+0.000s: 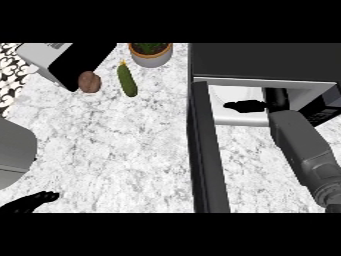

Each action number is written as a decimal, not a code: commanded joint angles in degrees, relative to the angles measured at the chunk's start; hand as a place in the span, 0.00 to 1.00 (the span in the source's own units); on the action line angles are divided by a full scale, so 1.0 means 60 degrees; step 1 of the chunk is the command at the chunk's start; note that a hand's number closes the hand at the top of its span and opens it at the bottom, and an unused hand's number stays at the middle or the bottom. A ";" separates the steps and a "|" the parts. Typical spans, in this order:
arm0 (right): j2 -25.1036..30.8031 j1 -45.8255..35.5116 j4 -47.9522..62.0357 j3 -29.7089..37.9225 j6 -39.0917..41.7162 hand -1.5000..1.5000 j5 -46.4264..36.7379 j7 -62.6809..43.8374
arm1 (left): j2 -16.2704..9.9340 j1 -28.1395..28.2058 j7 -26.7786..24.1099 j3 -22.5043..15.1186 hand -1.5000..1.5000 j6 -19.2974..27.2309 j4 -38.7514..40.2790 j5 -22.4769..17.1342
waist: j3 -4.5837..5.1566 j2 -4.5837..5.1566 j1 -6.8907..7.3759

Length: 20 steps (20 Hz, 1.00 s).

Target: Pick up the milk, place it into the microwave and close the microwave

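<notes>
The microwave [276, 62] stands at the back right with its dark door [206, 150] swung open toward me. My right forearm reaches into the light cavity [236, 117], and my right hand [245, 105] is inside it, thumb stretched out to the left with nothing seen in the hand. The milk shows nowhere; the microwave's top hides the back of the cavity. My left hand [29, 202] rests open at the lower left edge, away from everything.
A green cucumber [127, 80] and a brown round item [89, 81] lie at the back of the marble counter [114, 140]. Behind them are a potted plant [151, 52] and a slanted dark appliance [62, 62]. A large grey object [3, 155] sits at the left.
</notes>
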<state>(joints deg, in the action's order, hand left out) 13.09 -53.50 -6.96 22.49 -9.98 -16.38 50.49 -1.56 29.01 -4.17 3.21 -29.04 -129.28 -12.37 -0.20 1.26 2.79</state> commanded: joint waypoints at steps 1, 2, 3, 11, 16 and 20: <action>-0.0127 0.0649 0.0046 0.0190 0.1311 0.00 0.0308 0.0582 | -0.0149 -0.0401 0.0502 -0.0134 1.00 -0.0054 0.0055 -0.0402 | 0.0007 -0.0044 -0.0146; -0.0197 0.0320 0.0001 0.0149 0.1592 0.00 0.0345 0.0031 | -0.0156 -0.0527 0.0703 -0.0317 1.00 0.0052 0.0113 0.0089 | 0.0018 -0.0122 -0.0271; -0.0052 0.0886 -0.0031 0.0151 0.2045 0.00 0.0366 0.0684 | 0.0234 -0.0816 0.0823 -0.0928 1.00 0.0318 0.0116 0.0501 | 0.0012 -0.0111 -0.0343; 0.0026 0.2314 -0.0616 0.0073 0.3426 0.00 0.0681 0.1146 | 0.0257 -0.1161 0.1532 -0.2258 1.00 0.1162 0.0055 0.1028 | 0.0033 -0.0241 -0.0594; -0.0074 0.3271 -0.1420 -0.0165 0.3556 0.00 0.0716 0.1289 | 0.0259 -0.1010 0.1263 -0.3061 1.00 0.1328 0.0517 0.1755 | 0.0051 -0.0342 -0.0782; -0.0439 0.4337 -0.2187 -0.0302 0.3461 0.00 0.0861 0.1532 | 0.0260 -0.1605 0.1300 -0.3870 1.00 0.1631 0.0819 0.2539 | 0.0049 -0.0333 -0.0769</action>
<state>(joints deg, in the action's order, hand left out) 9.19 -34.24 -17.45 20.10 8.73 -12.77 57.13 -0.04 20.03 4.07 -15.82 -20.75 -125.08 -1.75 0.18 -0.99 -0.73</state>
